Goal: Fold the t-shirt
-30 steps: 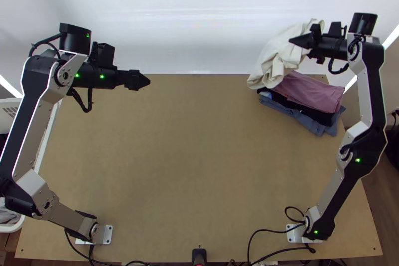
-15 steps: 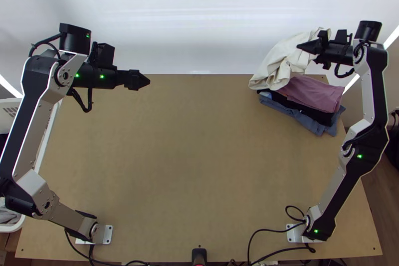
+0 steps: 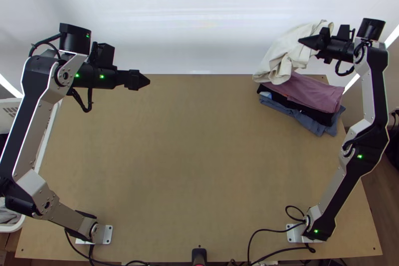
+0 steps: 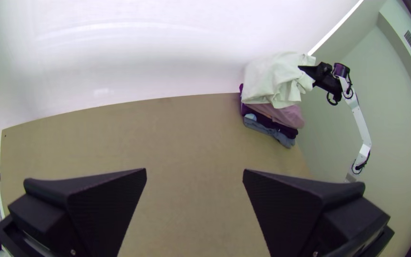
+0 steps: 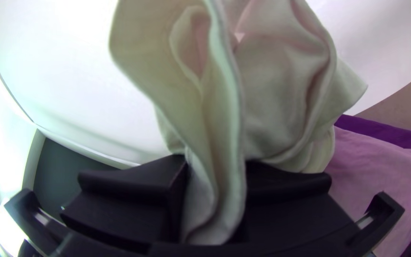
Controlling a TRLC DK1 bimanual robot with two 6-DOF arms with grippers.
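Left pincer (image 4: 194,169) spread, empty. Clothes pile (image 3: 319,92) at worktop (image 3: 199,166) far right; bunched t-shirt (image 3: 283,57) over it, clamped in right pincer (image 3: 300,41). Probably stacking step; next: lower, square up, let go.

Bending left arm (image 3: 26,116) outward from the base to the elbow in the top view, then up the picture to a wrist turned inward. Pointing left gripper (image 3: 145,81) towards the middle, with flat fingers (image 4: 98,204) spread wide apart in the left wrist view. Slanting right arm (image 3: 363,153) outward from the base to the elbow, then running up almost straight to a raised wrist. Aiming right gripper (image 3: 303,41) inward too, with black fingers (image 5: 129,183) drawn close together, clamped in a hold.
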